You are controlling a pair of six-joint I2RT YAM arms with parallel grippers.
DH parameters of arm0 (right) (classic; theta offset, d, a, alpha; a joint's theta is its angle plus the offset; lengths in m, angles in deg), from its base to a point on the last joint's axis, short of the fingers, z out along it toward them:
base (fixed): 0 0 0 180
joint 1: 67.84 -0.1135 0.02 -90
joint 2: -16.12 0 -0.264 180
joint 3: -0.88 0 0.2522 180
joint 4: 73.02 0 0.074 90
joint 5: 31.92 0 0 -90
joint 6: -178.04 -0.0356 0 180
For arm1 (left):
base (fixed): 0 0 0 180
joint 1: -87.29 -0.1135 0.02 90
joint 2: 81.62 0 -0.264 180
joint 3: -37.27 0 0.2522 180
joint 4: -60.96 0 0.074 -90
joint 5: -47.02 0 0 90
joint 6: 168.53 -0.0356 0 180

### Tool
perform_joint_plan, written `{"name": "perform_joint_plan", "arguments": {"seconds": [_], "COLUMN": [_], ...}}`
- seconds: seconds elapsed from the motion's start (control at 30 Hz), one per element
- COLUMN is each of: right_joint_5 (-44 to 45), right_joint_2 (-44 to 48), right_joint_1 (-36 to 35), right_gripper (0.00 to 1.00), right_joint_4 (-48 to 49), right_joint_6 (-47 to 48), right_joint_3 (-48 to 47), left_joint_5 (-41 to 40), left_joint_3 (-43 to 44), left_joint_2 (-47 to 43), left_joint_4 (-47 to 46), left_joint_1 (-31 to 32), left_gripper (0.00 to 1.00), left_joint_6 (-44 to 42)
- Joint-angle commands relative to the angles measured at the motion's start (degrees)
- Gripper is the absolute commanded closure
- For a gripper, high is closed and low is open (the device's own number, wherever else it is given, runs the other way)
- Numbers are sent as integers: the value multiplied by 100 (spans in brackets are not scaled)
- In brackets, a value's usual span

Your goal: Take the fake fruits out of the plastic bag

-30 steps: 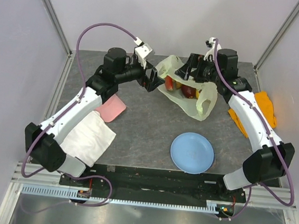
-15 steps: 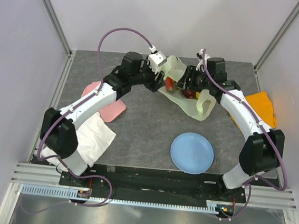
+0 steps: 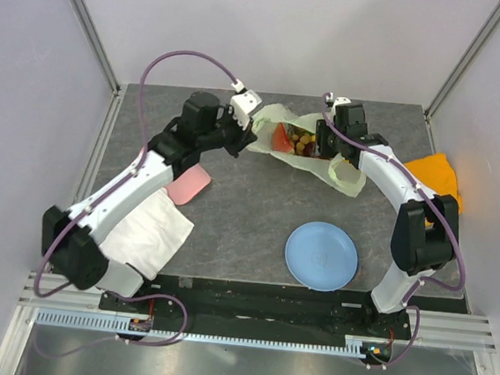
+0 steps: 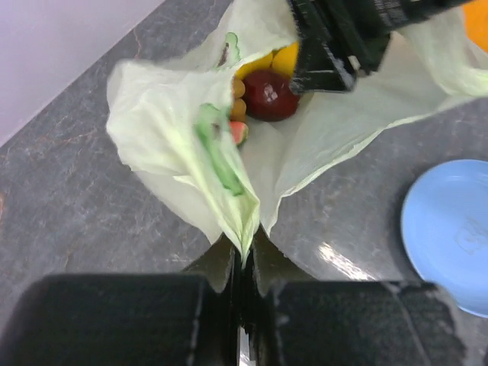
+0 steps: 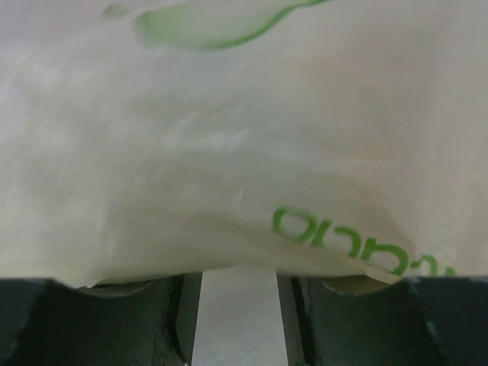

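A thin, pale yellow-green plastic bag (image 3: 347,177) with green print lies at the far middle of a dark grey table (image 3: 237,231). Its mouth faces up, and several small fake fruits (image 3: 294,140) sit bunched inside it. The left wrist view shows a glossy dark red fruit (image 4: 268,95), a yellow one (image 4: 284,59) behind it, small orange pieces and a bit of red beside them.

The left gripper (image 3: 246,140) is at the bag's left edge. Its jaws are closed tight, pinching a fold of the bag's rim (image 4: 242,229) between the fingertips. The right gripper (image 3: 322,145) reaches in from the right, over the bag and directly above the fruits. In its own wrist view, crinkled bag film (image 5: 229,114) fills nearly the whole picture and drapes over the fingers (image 5: 179,309). The jaws stand somewhat apart, and whether they hold anything cannot be told.

A round light-blue plate (image 3: 321,256) rests nearer the arm bases, well apart from the bag. A pink cloth (image 3: 188,182) and a white folded cloth (image 3: 153,231) lie on the left. An orange cloth (image 3: 437,175) lies at the right edge.
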Motion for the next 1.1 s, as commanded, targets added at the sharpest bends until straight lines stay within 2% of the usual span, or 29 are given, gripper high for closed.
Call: {"name": "perform_joint_plan", "arguments": {"seconds": [0.0,0.13,0.17,0.2,0.33,0.57,0.73,0.87,1.07], "right_joint_5": [604,360,341,297,209,332,647,850,271], "right_joint_2": [126,65,38,3,-225,-489,-1155,-1859,-2589], "right_joint_1": [27,19,19,19,-25,-254,-324,-298,-236], "right_gripper": [50,35,33,30,22,2,2,2,2], "right_joint_4": [106,106,106,106,115,343,361,133,9], "right_joint_6": [554,537,424,371,247,89,-279,-447,-395], "right_joint_3": [-119,-30,-39,-65,-223,-215,-679,-1522,-2086], "left_joint_5": [317,624,686,869,1275,1451,1495,1495,1539], "left_joint_3": [-576,-1174,-1366,-1455,-1772,-2124,-2046,-1826,-1641], "left_joint_2": [-1161,-1558,-1541,-1515,-1418,-1312,-1067,-829,-644], "left_joint_4": [336,354,345,310,73,29,-6,2,116], "left_joint_1": [-111,-165,-173,-165,-165,-165,-165,-165,-165], "left_gripper": [98,98,94,85,77,75,75,75,75], "left_joint_6": [382,356,373,391,584,628,655,646,620]}}
